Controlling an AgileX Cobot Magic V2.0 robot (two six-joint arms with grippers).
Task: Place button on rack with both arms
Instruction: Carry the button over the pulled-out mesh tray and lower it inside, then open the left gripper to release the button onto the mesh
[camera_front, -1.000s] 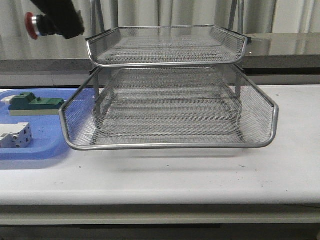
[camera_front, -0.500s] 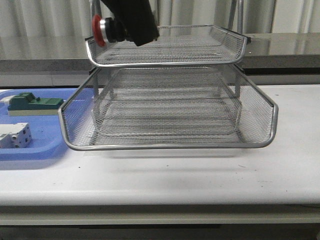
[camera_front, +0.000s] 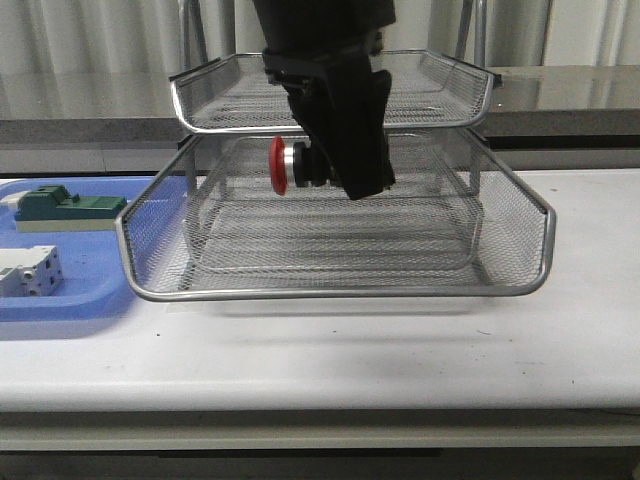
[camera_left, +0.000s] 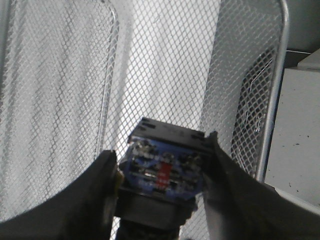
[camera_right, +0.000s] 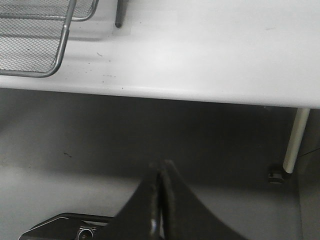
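Observation:
My left gripper (camera_front: 335, 165) is shut on the button (camera_front: 290, 165), whose red cap points left, and holds it over the pulled-out middle tray of the silver wire rack (camera_front: 340, 290). In the left wrist view the button's blue rear part (camera_left: 162, 167) sits between my two dark fingers (camera_left: 97, 192), above the mesh tray floor (camera_left: 160, 60). My right gripper (camera_right: 160, 172) is shut and empty, raised beside the table and off the front view. A corner of the rack (camera_right: 35, 40) shows in the right wrist view.
A flat blue tray (camera_front: 80, 295) lies at the left with a green block (camera_front: 65, 207) and a white terminal block (camera_front: 30, 270) on it. The rack's top tray (camera_front: 335, 122) sits just above the held button. A table leg (camera_right: 295, 145) stands near the right gripper.
My left gripper has carried the button from the upper left to the right and downward, from beside the top tray to over the middle tray.

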